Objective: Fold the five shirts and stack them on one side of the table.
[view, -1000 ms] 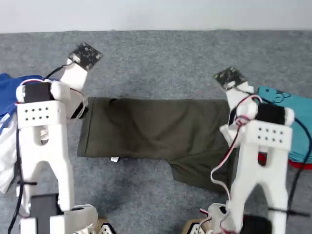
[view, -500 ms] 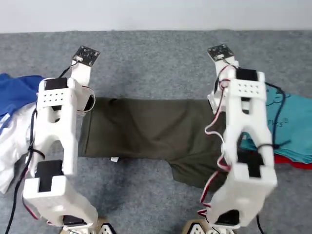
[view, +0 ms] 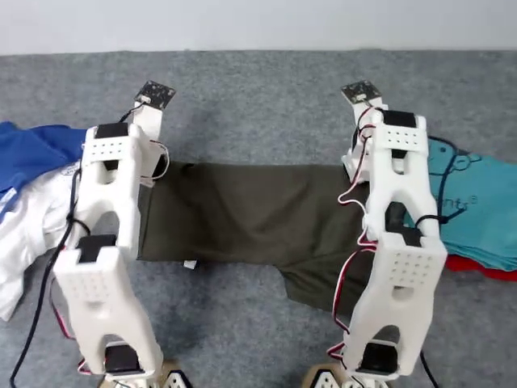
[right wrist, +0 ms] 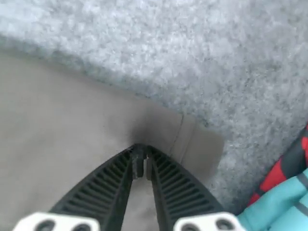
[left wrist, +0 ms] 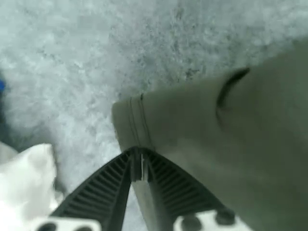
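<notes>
Currently the olive shirt (view: 250,214) lies spread flat on the grey table (view: 258,89), its long side running from one arm to the other. A flap sticks out from the edge toward the arm bases, at the right end.

- Left gripper (left wrist: 137,163): at the olive shirt's left end, jaws pressed together on the stitched hem near the corner.
- Right gripper (right wrist: 139,162): at the olive shirt's right end, jaws pinched tight on the cloth just inside the corner, with a small pucker at the tips.

A blue shirt (view: 32,149) and a white shirt (view: 32,218) lie bunched just beside the olive shirt's left end. A teal shirt (view: 477,210) lies just beside its right end, on top of a red shirt (view: 477,265).
</notes>
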You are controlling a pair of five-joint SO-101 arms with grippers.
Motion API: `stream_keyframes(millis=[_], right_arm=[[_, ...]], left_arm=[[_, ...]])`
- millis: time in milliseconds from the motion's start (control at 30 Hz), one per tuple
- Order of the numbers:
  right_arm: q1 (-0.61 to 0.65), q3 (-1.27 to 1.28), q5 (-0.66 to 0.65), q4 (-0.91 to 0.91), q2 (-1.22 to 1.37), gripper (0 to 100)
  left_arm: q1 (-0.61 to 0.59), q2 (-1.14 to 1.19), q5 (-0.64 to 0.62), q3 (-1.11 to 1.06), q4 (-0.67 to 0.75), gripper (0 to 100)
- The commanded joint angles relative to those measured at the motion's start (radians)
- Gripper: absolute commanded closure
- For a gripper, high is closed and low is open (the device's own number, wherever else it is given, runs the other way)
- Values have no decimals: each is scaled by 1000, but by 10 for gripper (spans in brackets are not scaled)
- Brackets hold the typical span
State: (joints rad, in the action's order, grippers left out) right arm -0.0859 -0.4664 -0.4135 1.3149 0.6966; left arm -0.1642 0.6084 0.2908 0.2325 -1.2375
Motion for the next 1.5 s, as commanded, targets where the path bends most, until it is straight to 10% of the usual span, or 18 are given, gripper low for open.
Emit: stream_keyframes(millis=[0,700,1467], right_arm=[[-59,-72,2,-15,7,978],[-45,-651,-48,446,22,978],[-280,-150,-55,481,-756,973]], left_arm=[[-38,92,-6,183,-103,985],[-35,203,-68,921,-520,985],[686,-287,-15,260,-520,982]])
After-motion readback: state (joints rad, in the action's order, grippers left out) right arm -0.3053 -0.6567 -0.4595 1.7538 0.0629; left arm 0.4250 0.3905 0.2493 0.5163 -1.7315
